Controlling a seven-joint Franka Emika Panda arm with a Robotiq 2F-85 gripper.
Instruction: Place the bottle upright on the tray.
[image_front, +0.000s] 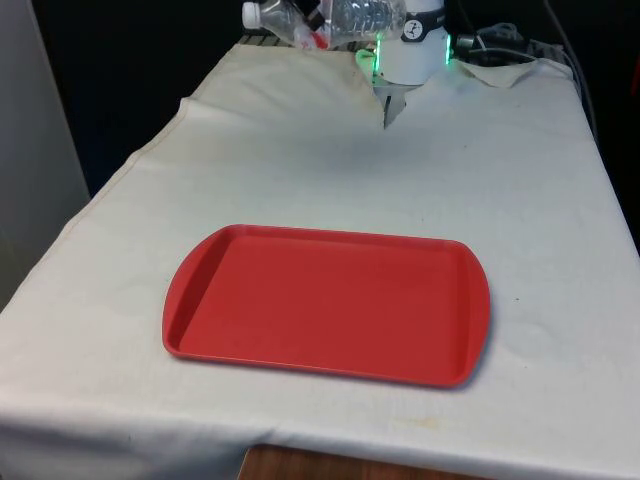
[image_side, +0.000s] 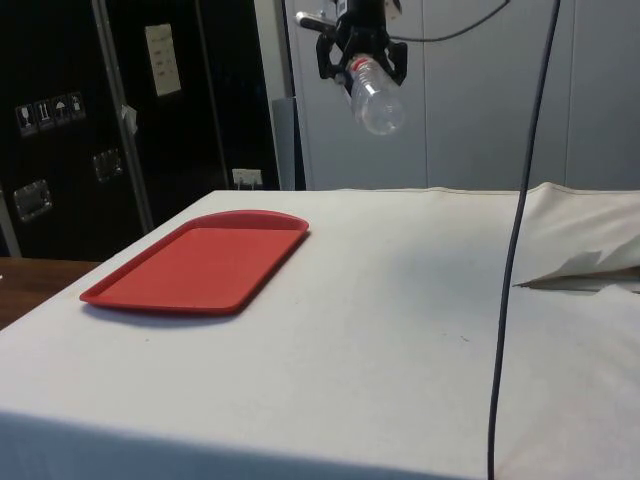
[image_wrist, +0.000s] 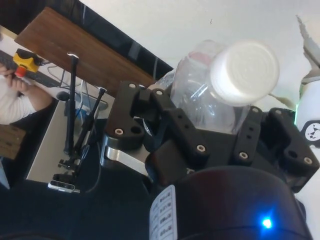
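Nearest the front camera, a red tray lies flat on the white cloth of the counter, bare inside, with its long side running across the front view. Beyond it stretches open cloth. High above the far end, well apart from the tray, the hand is clenched on a clear plastic bottle, gripping it near the neck by the red label. In the side view the bottle hangs tilted, its base slanting down and away from the tray; in the front view it lies almost on its side at the top edge, white cap toward the front view's left.

To do this step well, the bottle should probably be carried over the middle of the tray and turned until its base faces straight down before it comes low. Lowering it slowly until the base sits flat, then letting go without a sideways nudge, looks wise: an empty bottle this light would tip easily, and the tray's raised rim could catch the base if the aim drifts.
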